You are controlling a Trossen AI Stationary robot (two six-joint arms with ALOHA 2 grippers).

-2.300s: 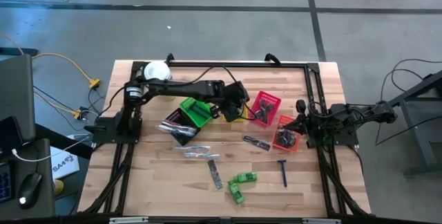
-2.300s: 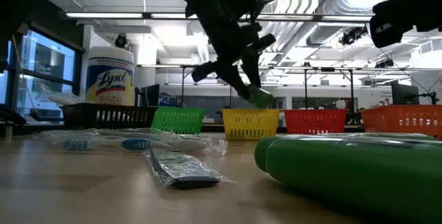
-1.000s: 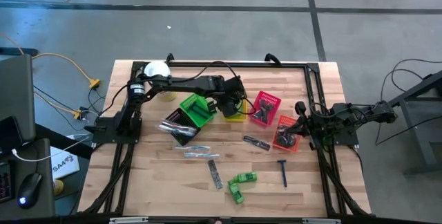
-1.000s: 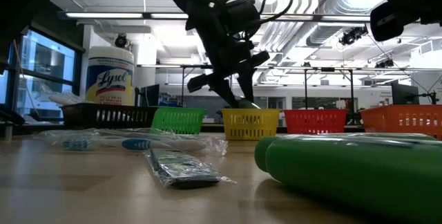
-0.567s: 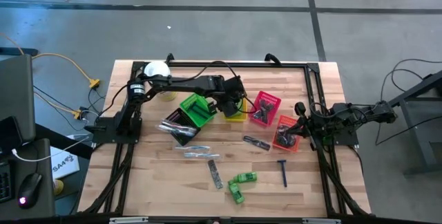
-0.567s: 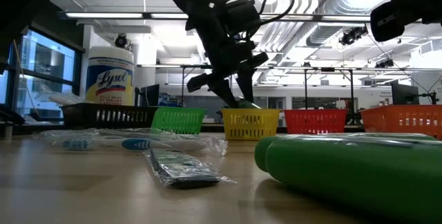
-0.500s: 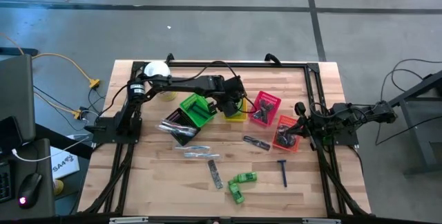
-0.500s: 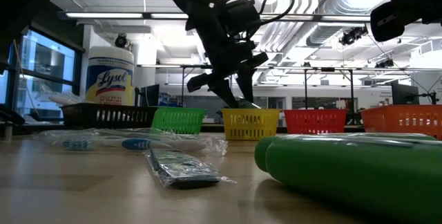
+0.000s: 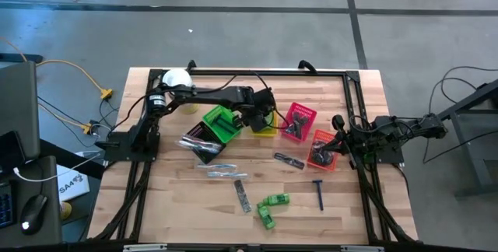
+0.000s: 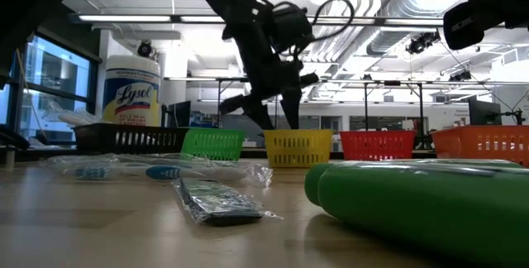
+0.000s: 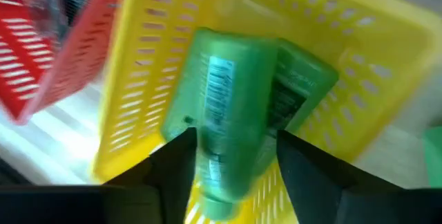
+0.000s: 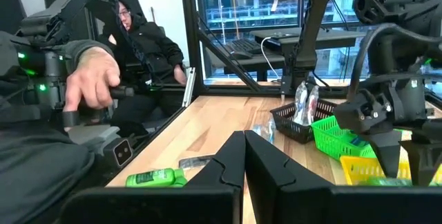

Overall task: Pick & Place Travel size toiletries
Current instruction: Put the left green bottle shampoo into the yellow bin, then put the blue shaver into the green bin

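Observation:
My left gripper hangs over the yellow basket, opening around a bright green mini bottle. A second green bottle lies in that basket beneath it. In the low view the fingers reach down to the basket's rim, and the released bottle is hidden behind it. Two more green bottles lie on the table near its near edge, beside a blue-handled razor, a flat dark packet and clear-wrapped sticks. My right gripper waits shut by the orange basket. My left gripper is letting go of the green bottle between its two fingers, one on each long side of the body, toward the cap end. The fingers come from above, pointing down, and lie across the bottle. It lies level over the second bottle; whether it rests on it I cannot tell.
Green, black and pink baskets stand in a row with the yellow one. A white tub sits at the far left. A dark packet lies mid-table. A person shows beyond the table in the right wrist view.
My left gripper has carried the green bottle toward the far edge and down over the yellow basket. In the last half second it has sunk a little more, so the bottle no longer shows above the basket's rim in the low view.

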